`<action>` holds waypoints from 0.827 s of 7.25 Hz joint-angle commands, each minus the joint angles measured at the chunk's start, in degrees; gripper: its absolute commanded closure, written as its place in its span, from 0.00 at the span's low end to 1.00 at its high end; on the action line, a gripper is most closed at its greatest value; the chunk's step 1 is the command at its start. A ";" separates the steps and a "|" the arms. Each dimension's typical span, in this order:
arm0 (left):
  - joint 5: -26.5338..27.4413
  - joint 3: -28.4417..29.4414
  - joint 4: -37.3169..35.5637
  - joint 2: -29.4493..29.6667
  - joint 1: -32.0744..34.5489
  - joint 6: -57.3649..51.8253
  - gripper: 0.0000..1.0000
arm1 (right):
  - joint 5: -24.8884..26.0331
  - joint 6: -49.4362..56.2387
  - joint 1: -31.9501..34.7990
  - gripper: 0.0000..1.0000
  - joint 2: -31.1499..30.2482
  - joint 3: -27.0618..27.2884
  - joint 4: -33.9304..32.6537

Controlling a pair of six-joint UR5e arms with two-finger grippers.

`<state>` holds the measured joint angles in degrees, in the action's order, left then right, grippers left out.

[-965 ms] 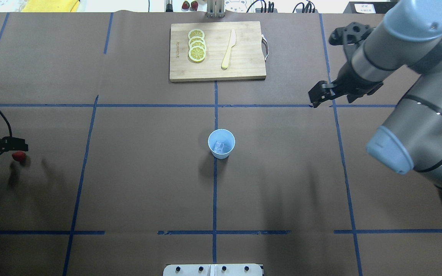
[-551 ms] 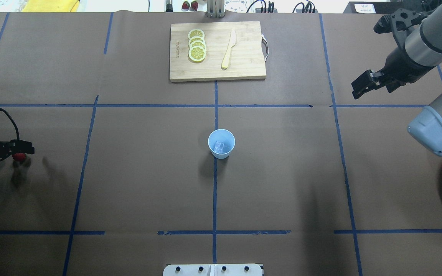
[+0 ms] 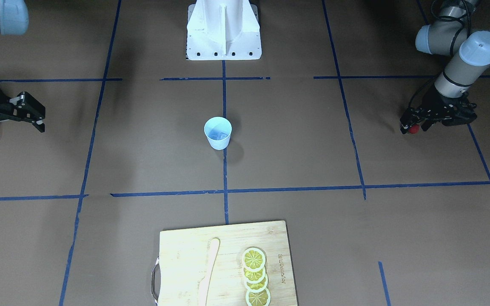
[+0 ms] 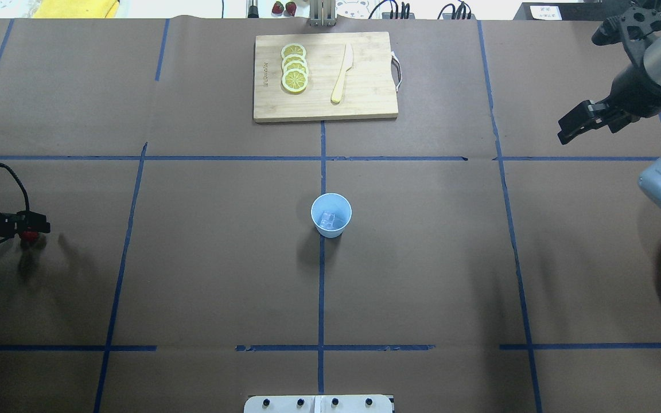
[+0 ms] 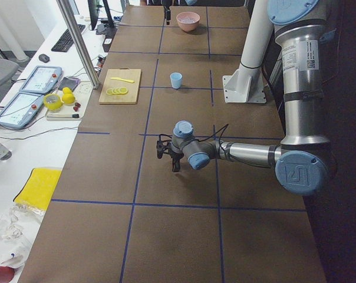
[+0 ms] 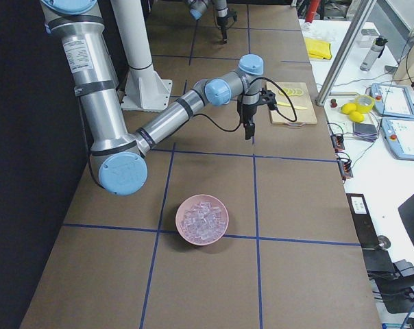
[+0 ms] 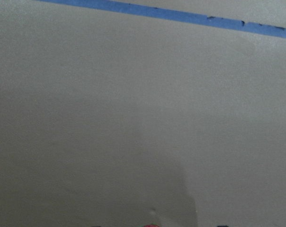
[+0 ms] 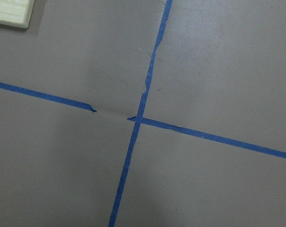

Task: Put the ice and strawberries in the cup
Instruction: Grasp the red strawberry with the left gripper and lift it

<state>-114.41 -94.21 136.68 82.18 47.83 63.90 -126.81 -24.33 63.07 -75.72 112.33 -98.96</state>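
Observation:
The pale-blue cup [image 4: 331,215] stands upright at the table's centre, also in the front view [image 3: 217,133]. Clear ice [image 4: 328,218] lies in its bottom. A small red strawberry [image 4: 29,234] lies at the far left of the table, at the right in the front view [image 3: 414,128]. My left gripper [image 4: 37,228] is low over it, with its jaws on either side of the berry and a gap showing [image 3: 413,126]. My right gripper [image 4: 564,133] is open and empty, high at the far right, at the far left in the front view [image 3: 41,119].
A wooden cutting board [image 4: 325,106] with lemon slices [image 4: 294,67] and a wooden knife [image 4: 342,73] lies at the back centre. A pink bowl [image 6: 186,229] of ice [image 6: 202,219] sits at the right edge. The robot base [image 3: 223,29] is in front of the cup.
My right arm has swung from near the back centre-right out towards the right edge. My left gripper has shifted slightly right and settled over the strawberry. The strawberry has stayed in place.

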 commanded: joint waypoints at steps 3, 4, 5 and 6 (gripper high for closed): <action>-0.03 -0.18 -0.10 -0.36 -0.02 -0.09 0.72 | -0.80 4.29 2.58 0.01 -1.89 -0.71 0.00; -0.20 -0.97 -0.18 -0.71 0.33 -0.17 0.92 | -0.80 4.47 2.94 0.01 -2.24 -0.71 0.00; -3.16 -2.37 -0.36 -0.97 0.68 -0.18 0.97 | -1.15 4.64 3.72 0.01 -2.76 -0.71 0.08; -6.15 -4.56 -2.80 -0.63 1.47 -0.18 0.98 | -2.03 6.82 5.21 0.00 -3.99 -0.71 0.08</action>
<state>-117.30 -96.56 135.77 81.45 48.55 63.74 -128.06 -19.28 66.81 -78.53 111.63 -98.91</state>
